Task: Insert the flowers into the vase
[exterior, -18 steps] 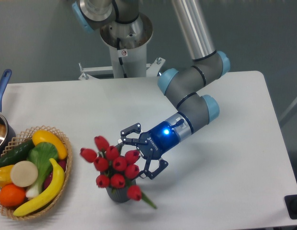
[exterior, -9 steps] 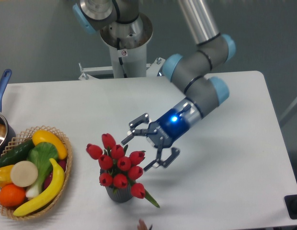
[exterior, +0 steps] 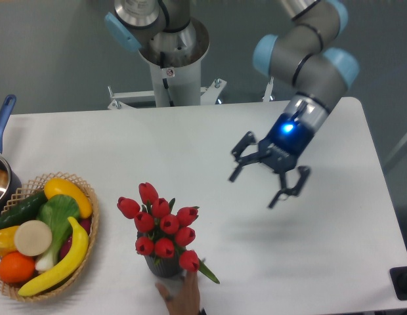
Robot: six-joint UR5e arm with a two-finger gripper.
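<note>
— White table (exterior: 335,262), and the flowers (exterior: 163,226)?
— Standing in the vase (exterior: 163,266), near edge, right of the basket (exterior: 89,226).
— And the gripper (exterior: 265,179)?
— Jaws spread, empty, well right of them.

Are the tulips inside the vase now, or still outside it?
Inside. The tulips stand with their stems going down into the vase, and the open tool is apart from them.
</note>
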